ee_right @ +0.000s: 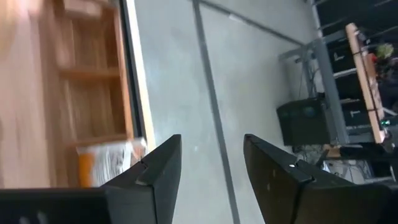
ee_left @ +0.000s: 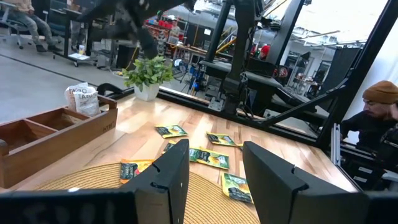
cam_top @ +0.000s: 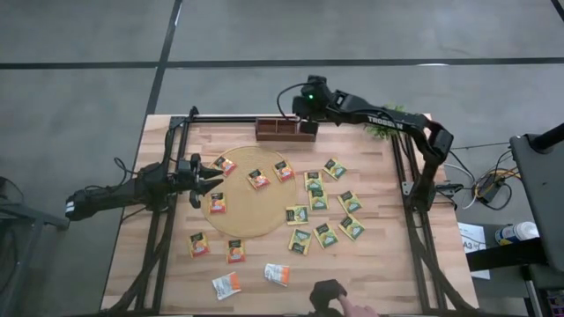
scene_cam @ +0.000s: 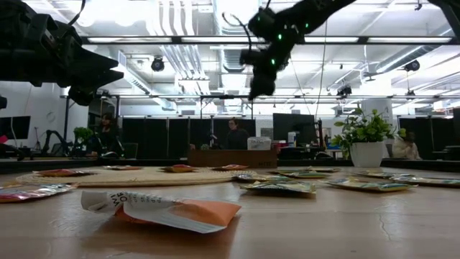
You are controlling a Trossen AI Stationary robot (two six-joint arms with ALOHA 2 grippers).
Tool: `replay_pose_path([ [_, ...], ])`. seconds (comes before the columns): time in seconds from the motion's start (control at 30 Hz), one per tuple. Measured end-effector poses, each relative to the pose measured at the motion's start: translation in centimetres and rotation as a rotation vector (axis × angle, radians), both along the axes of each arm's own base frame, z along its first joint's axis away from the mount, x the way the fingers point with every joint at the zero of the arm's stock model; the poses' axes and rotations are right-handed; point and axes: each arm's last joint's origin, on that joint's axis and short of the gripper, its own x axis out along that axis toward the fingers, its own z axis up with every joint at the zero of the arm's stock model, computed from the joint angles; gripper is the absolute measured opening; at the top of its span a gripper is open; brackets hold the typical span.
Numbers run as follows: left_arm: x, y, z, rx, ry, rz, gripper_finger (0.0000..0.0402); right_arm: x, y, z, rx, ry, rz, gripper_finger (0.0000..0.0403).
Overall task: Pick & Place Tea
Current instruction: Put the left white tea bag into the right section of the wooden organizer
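Note:
Several tea sachets lie flat on the table: orange ones on the round tan mat, green-yellow ones to its right, white ones near the front edge. One white-and-orange sachet stands in an end compartment of the wooden tray at the far edge. My right gripper hangs open above that end of the tray, with nothing between its fingers. My left gripper stays level and open at the mat's left edge.
A potted plant stands at the far right corner, beside the tray. A black object with a person's hand on it sits at the near edge. Dark frame rails run along the table's left and right sides.

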Motion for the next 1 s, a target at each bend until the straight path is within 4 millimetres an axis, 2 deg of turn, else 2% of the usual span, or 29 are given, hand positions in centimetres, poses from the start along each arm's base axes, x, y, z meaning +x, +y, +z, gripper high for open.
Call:
replay_pose_path([
  [0.33,0.0,0.0,0.0,0.0,0.0,0.0,0.0145,2.4,5.1,3.9,0.087,-0.185,0.244,0.0171],
  [0.57,0.0,0.0,0.0,0.0,0.0,0.0,0.0145,3.7,8.6,6.5,0.131,-0.294,0.298,0.0171],
  [0.83,0.0,0.0,0.0,0.0,0.0,0.0,0.0145,3.4,11.2,10.2,0.468,-0.47,0.411,0.0171],
  [1.0,0.0,0.0,0.0,0.0,0.0,0.0,0.0145,2.3,12.4,12.3,0.549,-0.491,0.434,0.0171],
])
